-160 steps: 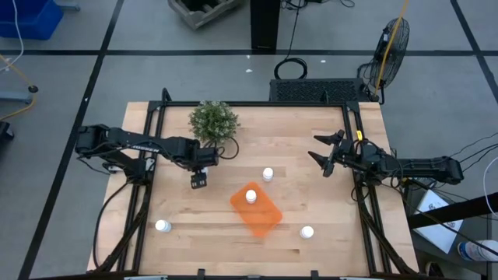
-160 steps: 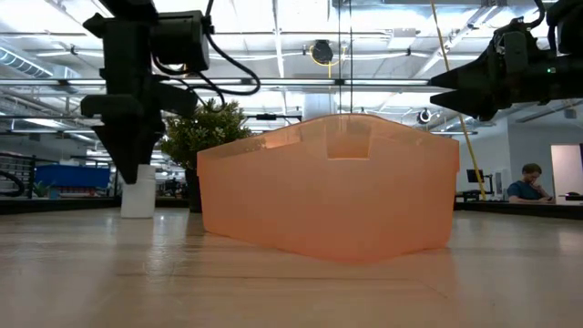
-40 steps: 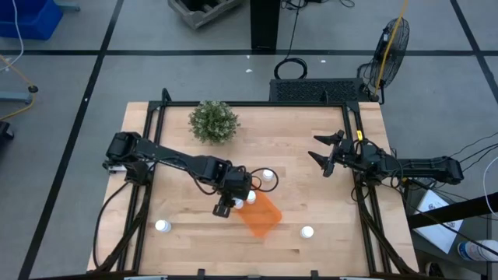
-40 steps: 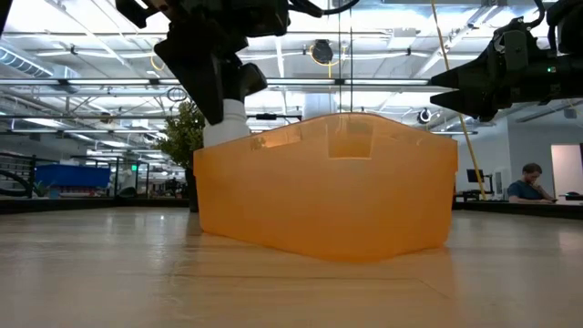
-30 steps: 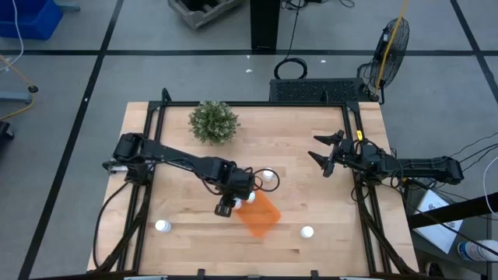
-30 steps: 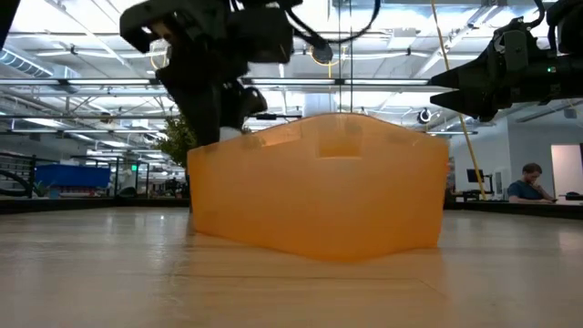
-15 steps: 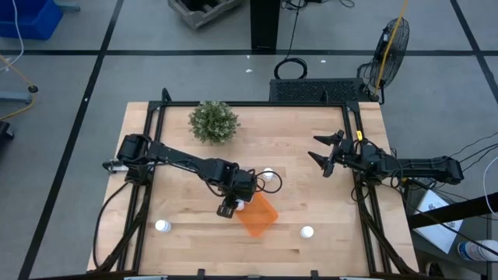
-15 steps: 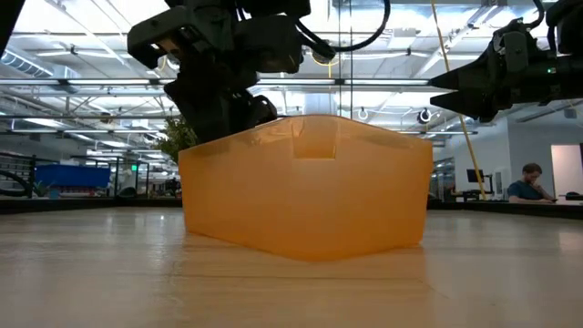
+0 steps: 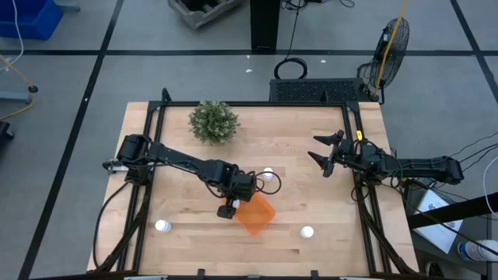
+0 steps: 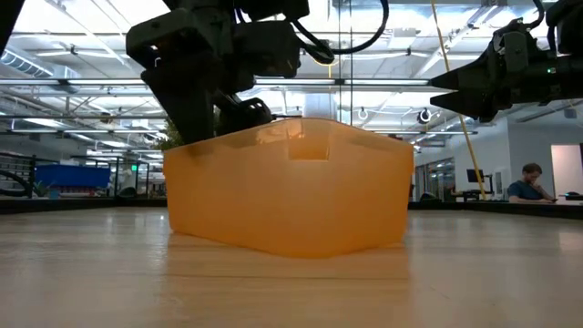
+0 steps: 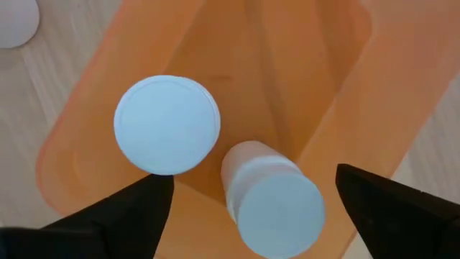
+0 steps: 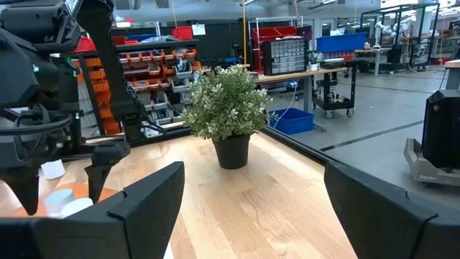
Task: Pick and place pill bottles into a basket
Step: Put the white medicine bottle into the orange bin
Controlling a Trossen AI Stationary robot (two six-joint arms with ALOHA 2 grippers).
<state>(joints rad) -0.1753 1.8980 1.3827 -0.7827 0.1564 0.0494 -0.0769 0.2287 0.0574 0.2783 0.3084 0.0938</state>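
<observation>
Now | my left claw (image 11: 248, 194) is hanging apart over the basket (image 9: 255, 214) at centre frame, letting two bottles (image 11: 167, 124) sit inside | three bottles (image 9: 162, 225) are waiting outside | my right claw (image 9: 320, 152) is idling apart at right, clear of the work.

Grey floor (image 9: 62, 85) with dark lines, standing fan (image 9: 391, 43), shelving of red bins (image 12: 151, 54), ceiling lights.

The high view looks straight down on the whole worktop (image 9: 311, 194). The low view looks level across it, very close to the orange basket (image 10: 287, 187), which the left wrist view shares from just above.
</observation>
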